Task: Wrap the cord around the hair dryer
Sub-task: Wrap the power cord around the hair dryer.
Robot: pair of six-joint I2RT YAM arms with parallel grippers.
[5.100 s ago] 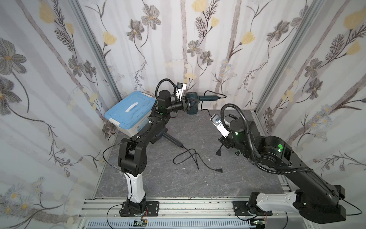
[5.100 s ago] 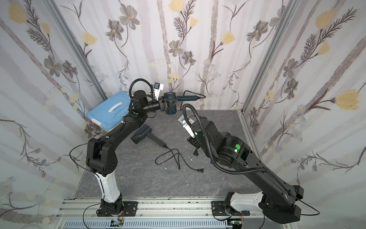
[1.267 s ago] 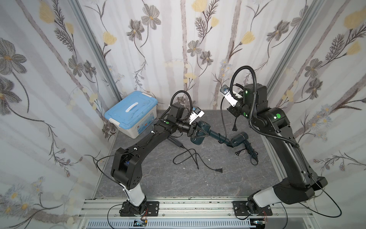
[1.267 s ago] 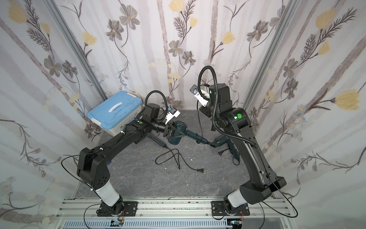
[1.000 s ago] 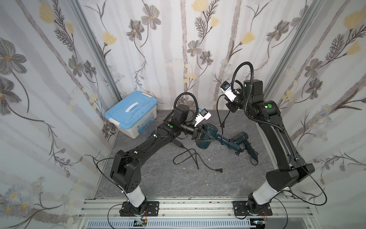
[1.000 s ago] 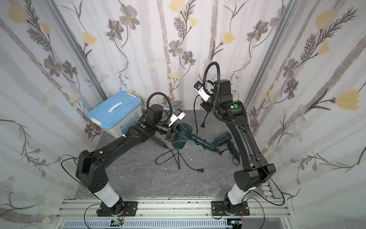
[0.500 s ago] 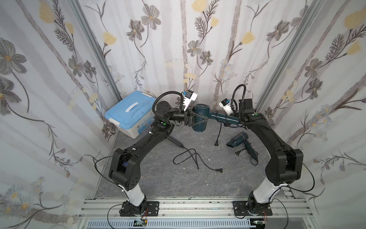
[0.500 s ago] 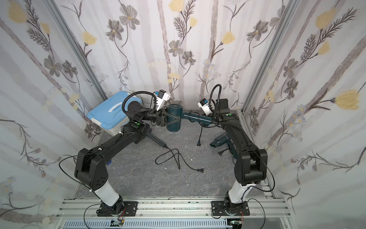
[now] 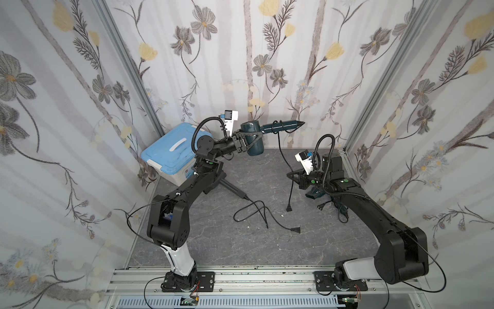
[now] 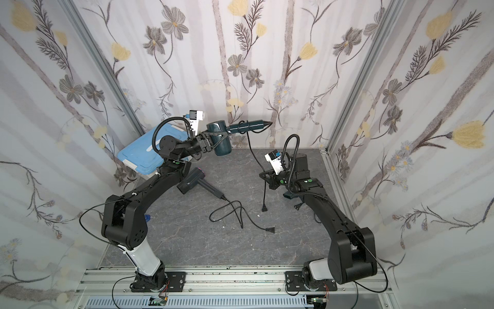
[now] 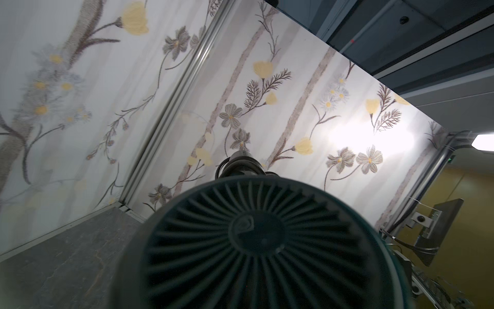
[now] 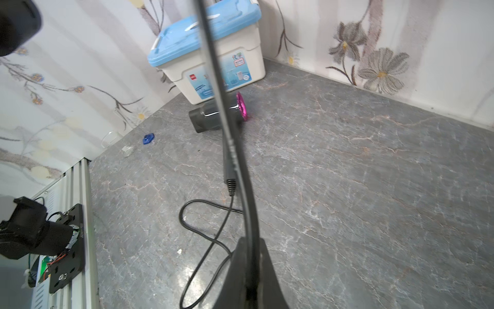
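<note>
The teal hair dryer (image 9: 255, 149) was up in the air near the back wall, its barrel clamped between the jaws of my left gripper (image 9: 250, 139). The left wrist view showed little but its rear grille (image 11: 256, 240). The handle (image 9: 286, 124) stuck out roughly level, its long axis running away from the left arm and towards the right arm's side. What looked like one turn of cord (image 9: 284, 157) already sat around it.

From there the cord dropped down and slightly outward to my right gripper (image 9: 292, 175), which was clear of the table (image 9: 240, 246) but well below the handle. Its jaws were closed tight on the cord, which the right wrist view showed running up out of the fingers (image 12: 270, 273). The plug (image 9: 288, 208) dangled free beneath.

I judged that the next turn belonged to the right arm, which had to rise and circle across the handle's axis.

A black hair dryer (image 10: 187, 184) lay near the blue-lidded storage box (image 9: 171, 152), clear of all this.
</note>
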